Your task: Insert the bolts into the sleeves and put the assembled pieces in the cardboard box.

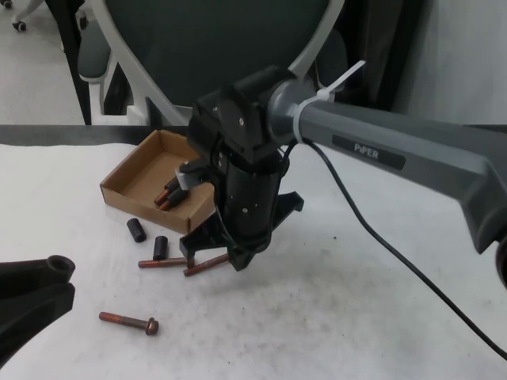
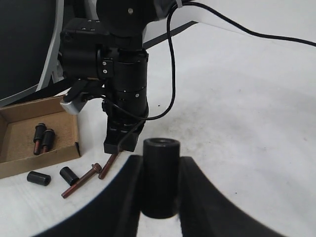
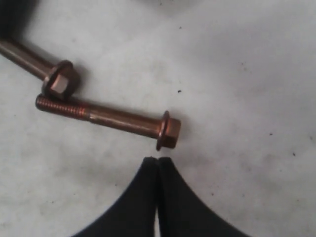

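My left gripper (image 2: 160, 167) is shut on an upright black sleeve (image 2: 161, 190), held above the bench. My right gripper (image 3: 158, 162) points down at the bench with its fingers shut together and nothing between them. Its tips are just beside the hex head of a copper bolt (image 3: 108, 118); a second bolt (image 3: 42, 66) lies close by. In the high view the right gripper (image 1: 236, 263) stands over these two bolts (image 1: 207, 265), in front of the cardboard box (image 1: 131, 170). Two assembled pieces (image 2: 43, 139) lie in the box. Two loose sleeves (image 1: 136, 230) (image 1: 159, 247) lie near it.
A third bolt (image 1: 127, 321) lies alone near the front left of the white bench. The left arm (image 1: 32, 297) sits at the front left edge. A black cable (image 1: 380, 245) trails across the bench's right half. Office chairs stand behind the bench.
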Tool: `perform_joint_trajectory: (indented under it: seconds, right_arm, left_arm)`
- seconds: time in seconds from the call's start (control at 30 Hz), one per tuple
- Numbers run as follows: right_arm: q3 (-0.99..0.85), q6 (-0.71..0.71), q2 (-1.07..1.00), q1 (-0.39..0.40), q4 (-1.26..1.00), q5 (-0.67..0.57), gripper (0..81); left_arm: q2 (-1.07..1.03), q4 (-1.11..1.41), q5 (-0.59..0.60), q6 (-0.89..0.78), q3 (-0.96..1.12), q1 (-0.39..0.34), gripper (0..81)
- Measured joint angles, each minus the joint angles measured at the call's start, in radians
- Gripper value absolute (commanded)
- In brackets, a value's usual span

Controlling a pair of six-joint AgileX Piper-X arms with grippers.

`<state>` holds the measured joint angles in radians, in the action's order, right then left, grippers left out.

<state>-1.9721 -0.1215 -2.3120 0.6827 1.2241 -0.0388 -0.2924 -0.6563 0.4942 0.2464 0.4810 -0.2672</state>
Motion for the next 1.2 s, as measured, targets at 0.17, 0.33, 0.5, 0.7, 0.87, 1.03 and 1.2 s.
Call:
perform_joint_trajectory:
  seconds: [0.17, 0.33, 0.5, 0.7, 0.87, 1.03, 1.2]
  right_arm:
    - [0.0, 0.0, -0.027, 0.0, -0.026, -0.002, 0.3]
    - [0.0, 0.0, -0.026, 0.0, -0.113, 0.01, 0.3]
    - [-0.014, 0.0, -0.026, 0.0, -0.154, 0.039, 0.3]
    - [-0.074, 0.0, -0.026, 0.0, -0.086, 0.047, 0.3]
    - [-0.153, -0.028, -0.026, 0.0, 0.022, 0.047, 0.3]
    - [-0.175, -0.103, -0.026, 0.0, 0.045, 0.006, 0.3]
    - [-0.175, -0.177, -0.026, 0.0, 0.05, -0.049, 0.3]
  left_arm:
    - [0.0, 0.0, 0.0, 0.0, 0.0, 0.0, 0.8]
    - [0.0, 0.0, 0.0, 0.0, 0.0, 0.0, 0.8]
    - [0.0, 0.0, 0.0, 0.0, 0.0, 0.0, 0.8]
    - [0.0, 0.0, 0.0, 0.0, 0.0, 0.0, 0.8]
    - [0.0, 0.002, 0.0, 0.0, 0.0, 0.0, 0.8]
    - [0.0, -0.013, -0.106, 0.009, 0.0, 0.0, 0.8]
    - [0.0, -0.024, -0.165, 0.103, 0.0, 0.0, 0.8]
